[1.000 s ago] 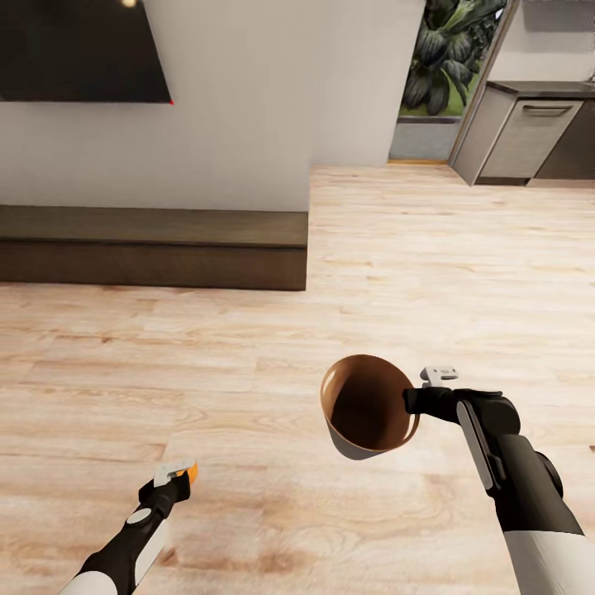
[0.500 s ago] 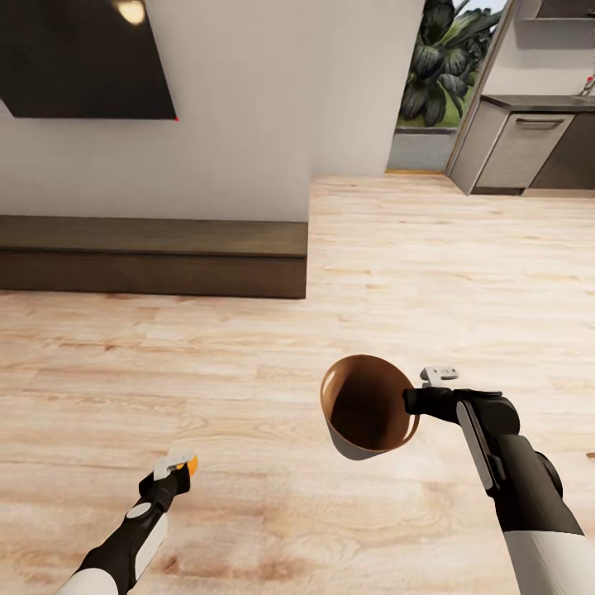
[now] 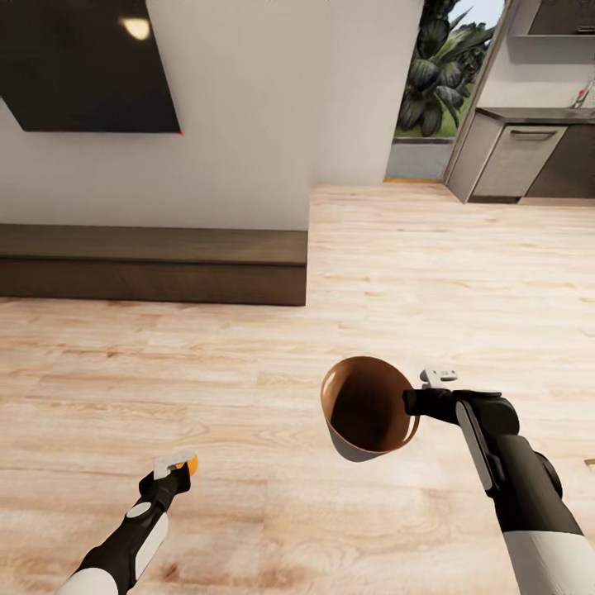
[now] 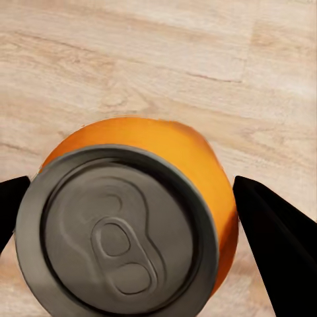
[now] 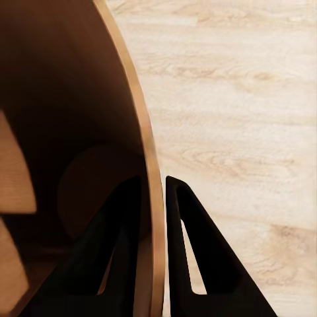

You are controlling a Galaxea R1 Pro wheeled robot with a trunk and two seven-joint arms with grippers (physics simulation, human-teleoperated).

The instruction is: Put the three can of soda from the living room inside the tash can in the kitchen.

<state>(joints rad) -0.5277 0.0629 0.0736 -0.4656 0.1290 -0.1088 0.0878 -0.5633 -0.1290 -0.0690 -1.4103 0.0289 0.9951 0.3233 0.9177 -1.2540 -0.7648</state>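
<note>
My right gripper [image 3: 411,402] is shut on the rim of the tash can [image 3: 364,409], held above the wood floor and tilted so its glossy orange-brown inside faces me. In the right wrist view the two dark fingers [image 5: 188,238] pinch the tash can's wall [image 5: 79,132] from either side. My left gripper [image 3: 175,468], low at the left, is shut on an orange can of soda [image 3: 191,465]. The left wrist view looks down on that can of soda [image 4: 132,224] with its silvery round top, the fingers [image 4: 277,238] pressed against both sides.
A long low dark bench [image 3: 153,264] runs under a wall TV [image 3: 83,66] at the left. Past the white wall's corner, wood floor [image 3: 430,248] leads to the kitchen's grey cabinets and steel-fronted dishwasher [image 3: 519,161], beside a tall window with plants [image 3: 438,74].
The whole picture has slid downward as the camera moved, showing more of the TV and kitchen. Both arms keep their hold; the left gripper sits at about the same place in view.
</note>
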